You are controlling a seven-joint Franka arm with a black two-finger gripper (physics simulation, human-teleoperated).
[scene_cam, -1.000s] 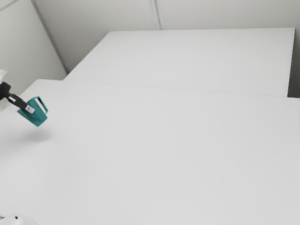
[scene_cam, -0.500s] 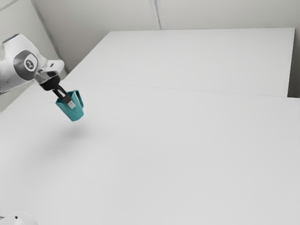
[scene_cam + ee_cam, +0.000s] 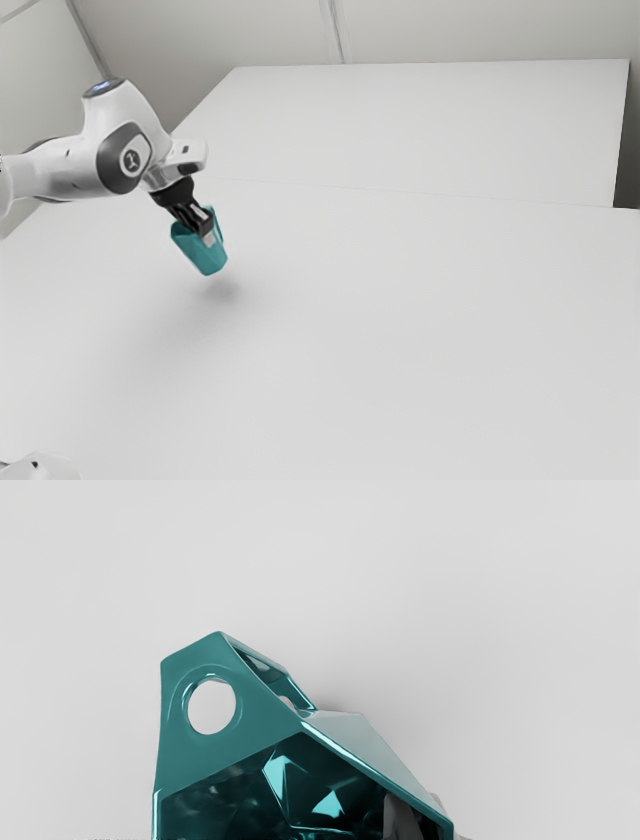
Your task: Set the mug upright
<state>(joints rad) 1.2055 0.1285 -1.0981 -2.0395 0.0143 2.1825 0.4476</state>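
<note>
In the exterior view my gripper (image 3: 209,237) reaches down at a slant and is shut on the teal mug (image 3: 203,255), near its rim. The mug hangs tilted above the table, its mouth toward my hand and its base toward the tabletop, with a shadow below it. The wrist view looks into the dark faceted inside of the mug (image 3: 230,760), with the handle and its round hole on one side. Across the mug's wall the gripper (image 3: 422,810) has one finger inside and the other outside.
The white table (image 3: 400,330) spreads beneath the mug and toward the exterior view's right. A second white surface (image 3: 420,130) adjoins its far side. A rounded white object (image 3: 40,468) sits at the exterior view's lower left corner.
My arm has carried the mug from the exterior view's left edge toward its right, the arm coming into view. In the last half second the mug has also dropped slightly in that view.
</note>
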